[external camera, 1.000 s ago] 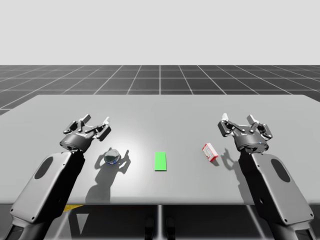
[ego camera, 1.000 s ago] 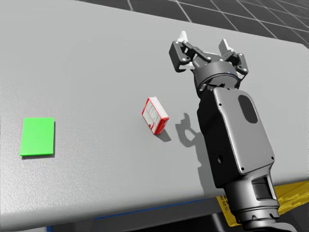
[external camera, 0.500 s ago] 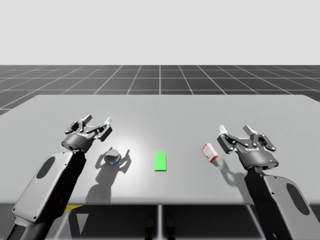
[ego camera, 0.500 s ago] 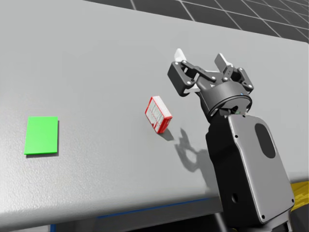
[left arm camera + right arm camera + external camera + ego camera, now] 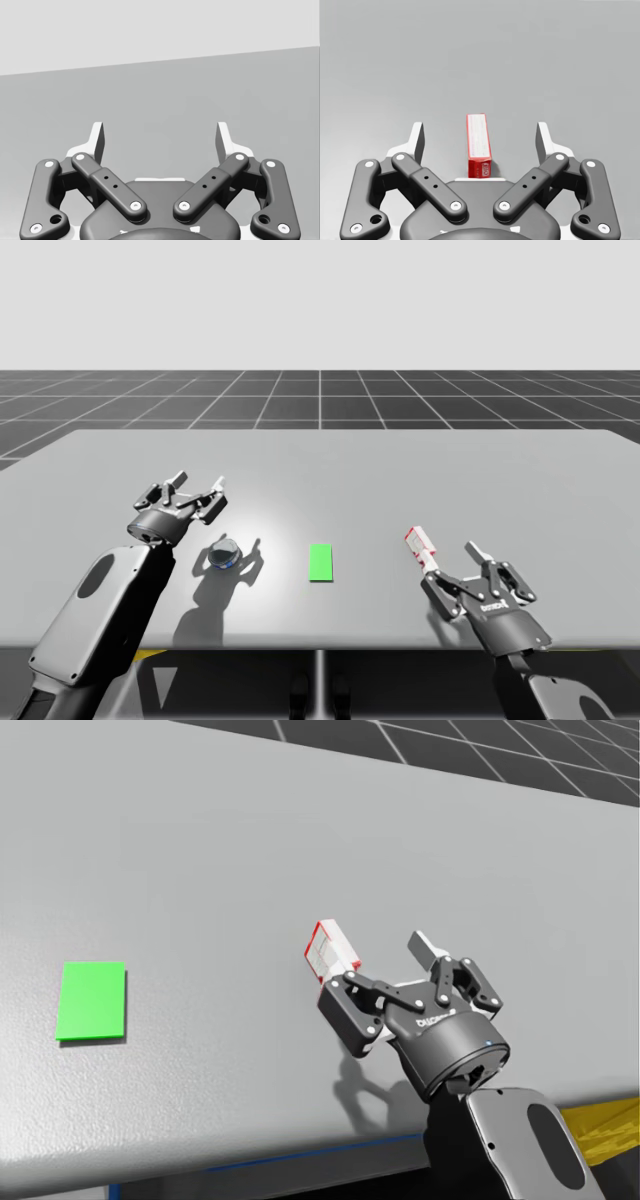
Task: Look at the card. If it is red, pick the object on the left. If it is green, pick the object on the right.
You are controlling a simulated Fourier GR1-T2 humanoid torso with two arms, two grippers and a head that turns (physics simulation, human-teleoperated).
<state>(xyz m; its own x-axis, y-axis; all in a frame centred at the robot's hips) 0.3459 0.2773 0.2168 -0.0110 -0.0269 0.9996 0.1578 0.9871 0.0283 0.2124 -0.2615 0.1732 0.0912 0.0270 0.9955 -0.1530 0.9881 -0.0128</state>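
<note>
red box (image 5: 421, 546): flat on counter (image 5: 400, 470), just ahead of right pincer (image 5: 480, 134), spread wide. left pincer (image 5: 160, 135): spread wide.

Bright green card (image 5: 320, 563); red and white box (image 5: 421, 546); plain grey table (image 5: 400, 470).

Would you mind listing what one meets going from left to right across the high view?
left gripper → small shiny round object → green card → red and white box → right gripper
</note>
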